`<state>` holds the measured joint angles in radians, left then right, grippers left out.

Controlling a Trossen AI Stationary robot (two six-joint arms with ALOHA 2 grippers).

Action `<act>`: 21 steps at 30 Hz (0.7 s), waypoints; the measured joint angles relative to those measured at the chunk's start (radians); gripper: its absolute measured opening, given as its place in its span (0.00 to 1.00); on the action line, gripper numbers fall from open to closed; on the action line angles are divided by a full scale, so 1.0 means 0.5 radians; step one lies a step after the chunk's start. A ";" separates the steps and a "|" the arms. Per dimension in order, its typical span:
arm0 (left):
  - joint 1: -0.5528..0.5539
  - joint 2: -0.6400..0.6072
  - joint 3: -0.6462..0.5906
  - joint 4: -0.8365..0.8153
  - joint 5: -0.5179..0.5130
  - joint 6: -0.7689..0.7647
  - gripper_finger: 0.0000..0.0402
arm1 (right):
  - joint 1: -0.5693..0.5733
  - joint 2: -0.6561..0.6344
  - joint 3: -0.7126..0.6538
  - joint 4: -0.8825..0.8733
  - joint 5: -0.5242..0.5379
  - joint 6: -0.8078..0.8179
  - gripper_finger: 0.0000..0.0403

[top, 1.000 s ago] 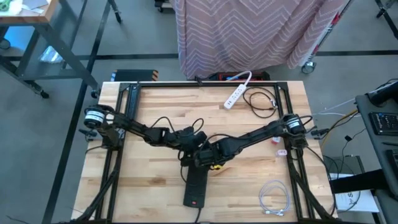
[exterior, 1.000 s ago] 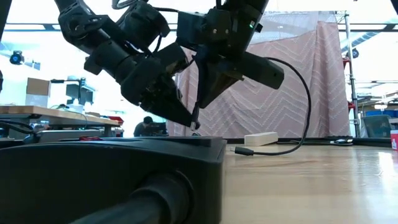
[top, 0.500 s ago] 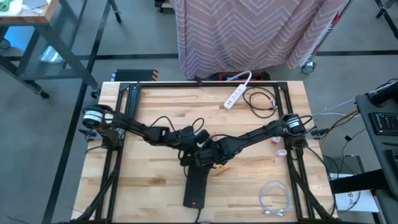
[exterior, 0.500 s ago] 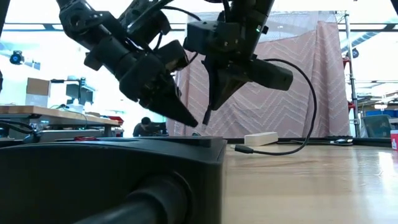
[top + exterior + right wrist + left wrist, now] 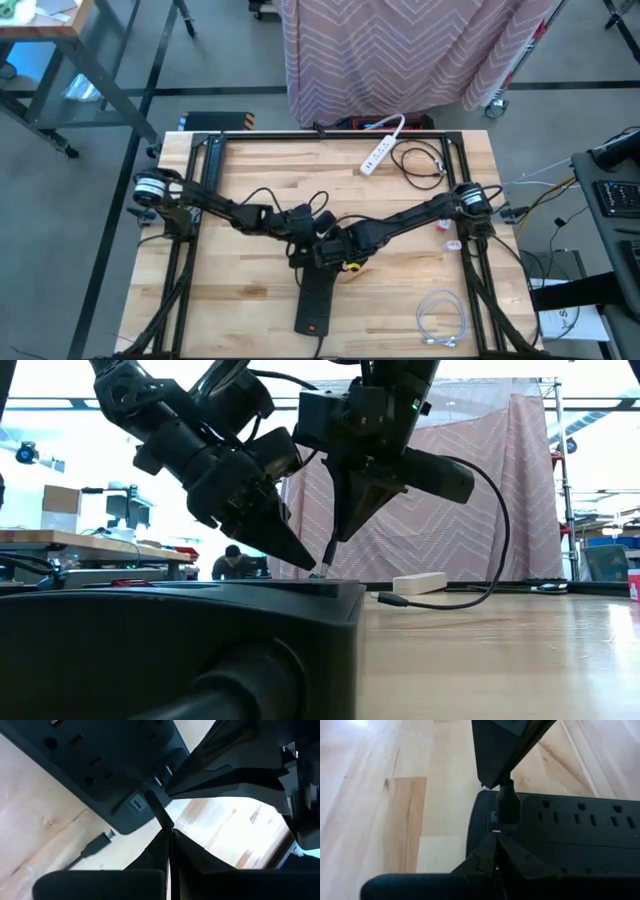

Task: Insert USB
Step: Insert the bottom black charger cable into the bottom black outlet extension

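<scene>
A black power strip (image 5: pixel 313 300) lies flat on the table toward the near edge; it fills the foreground of the low view (image 5: pixel 180 650). Both grippers meet over its far end. My right gripper (image 5: pixel 335 540) points down, shut on a black USB plug (image 5: pixel 507 806) whose tip stands at the strip's end face with small ports (image 5: pixel 137 802). The plug's black cable (image 5: pixel 495 510) loops away, and its other plug (image 5: pixel 97 845) lies on the table. My left gripper (image 5: pixel 495 840) is shut, its tips right beside the plug. My right gripper pinches the USB plug's body (image 5: pixel 159 812) between its two fingers, coming from above and slanting down, fingers along the plug. The plug sticks out below the fingertips with its tip (image 5: pixel 322 570) on the strip's far end. My left gripper's shut tips (image 5: pixel 303 558) lie by the strip's ports; I cannot tell whether they touch it.
A white power strip (image 5: pixel 380 152) and a coiled black cable (image 5: pixel 420 160) lie toward the far right of the table. A coiled white cable (image 5: pixel 440 320) lies near the right front corner. A patterned curtain (image 5: pixel 400 50) hangs beyond the far edge.
My right gripper has tipped more upright and come down a little, bringing the plug's tip onto the strip's far end. The cable loop has swung out with it. My left gripper has stayed beside it, shut.
</scene>
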<state>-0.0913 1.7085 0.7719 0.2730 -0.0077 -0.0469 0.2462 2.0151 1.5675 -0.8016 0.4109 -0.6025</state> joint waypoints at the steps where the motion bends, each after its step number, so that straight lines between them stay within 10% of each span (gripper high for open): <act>1: -0.003 0.003 0.000 0.001 0.002 0.000 0.00 | 0.000 0.000 -0.003 0.000 -0.001 -0.006 0.00; 21: -0.011 0.006 0.000 0.003 0.037 -0.008 0.00 | -0.004 -0.001 -0.039 0.058 0.067 -0.093 0.00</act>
<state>-0.0967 1.7115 0.7718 0.2745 0.0106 -0.0507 0.2443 2.0148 1.5478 -0.7724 0.4446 -0.6492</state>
